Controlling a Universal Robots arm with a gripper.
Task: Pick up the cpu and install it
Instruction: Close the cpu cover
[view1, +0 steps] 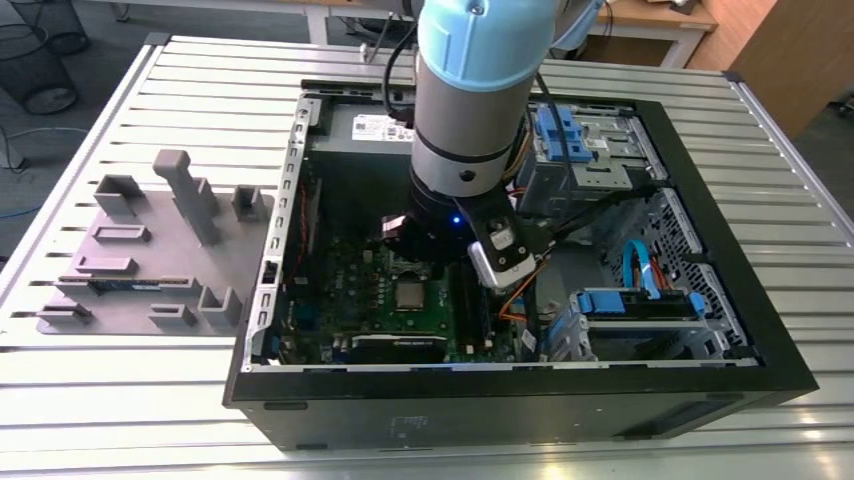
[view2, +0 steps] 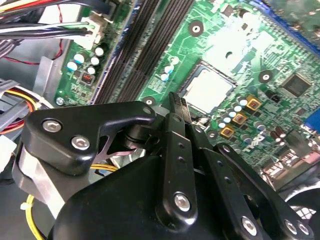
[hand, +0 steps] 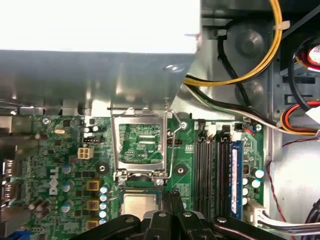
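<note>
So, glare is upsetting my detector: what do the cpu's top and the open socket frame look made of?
The cpu looks topped with pale silvery metal, matte, though it glares white in the second wrist view. The socket frame seems thin bare steel, shiny at its edges.

Slatted metal table with two things on it

The table (view1: 200, 75) is pale grey, and its ribbed slats run from the exterior view's left to its right. A black computer case (view1: 534, 400) lies flat on it with the open side up, covering the middle and the exterior view's right. A grey holder (view1: 134, 260) with upright posts and slots sits on the slats just beside the case, toward the exterior view's left.
</note>
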